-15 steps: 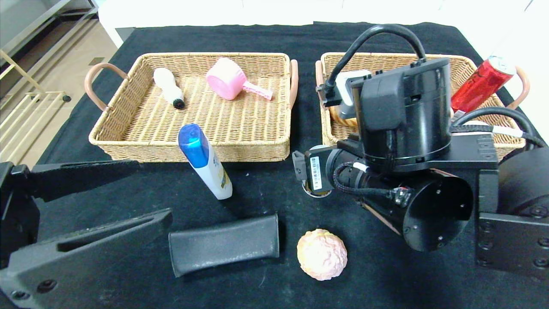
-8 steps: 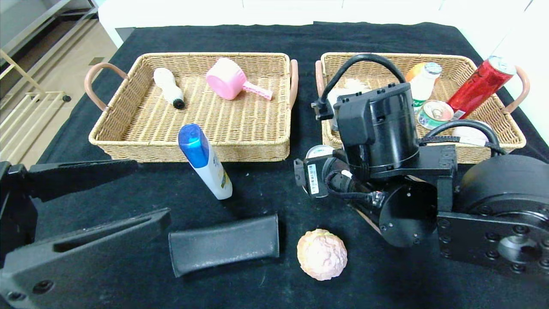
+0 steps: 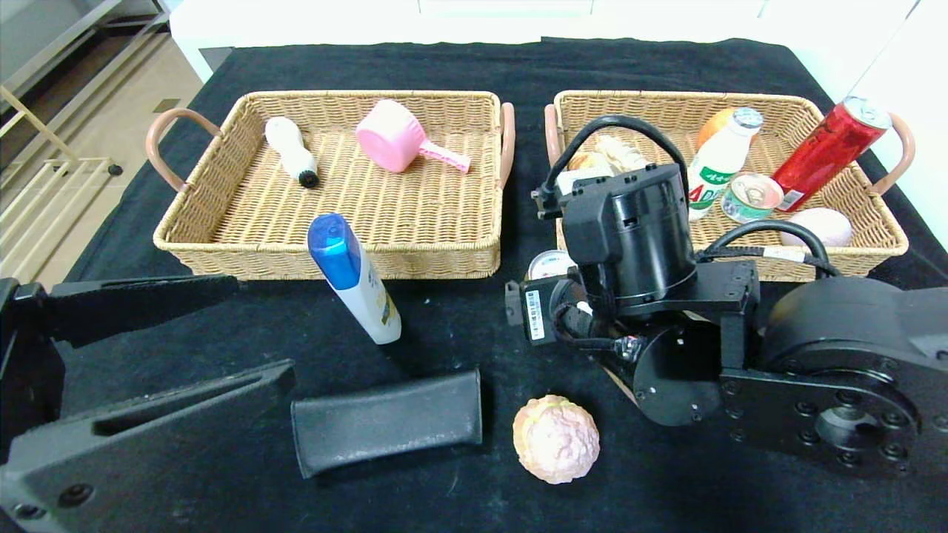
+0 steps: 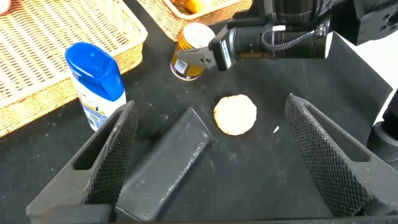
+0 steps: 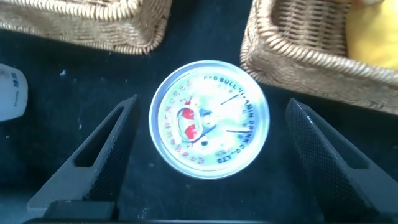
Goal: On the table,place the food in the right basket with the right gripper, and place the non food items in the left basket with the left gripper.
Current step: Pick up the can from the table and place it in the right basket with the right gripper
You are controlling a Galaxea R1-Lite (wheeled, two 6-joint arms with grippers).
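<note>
The left gripper [image 4: 211,155] hangs low at the table's near left edge, its fingers spread wide and empty, with the black pouch [image 3: 386,420] just beyond them and the blue-capped bottle [image 3: 354,277] standing in front of the left basket [image 3: 222,229]. Right of that basket, the right arm reaches forward and down. The right gripper [image 5: 208,152] is poised directly above the upright can [image 5: 209,120], fingers wide either side without touching it, just in front of the right basket [image 3: 881,248].

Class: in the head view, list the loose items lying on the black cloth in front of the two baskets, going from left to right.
Blue-capped bottle → black pouch → round bread bun. The can beneath the right gripper is left out, being mostly hidden.
</note>
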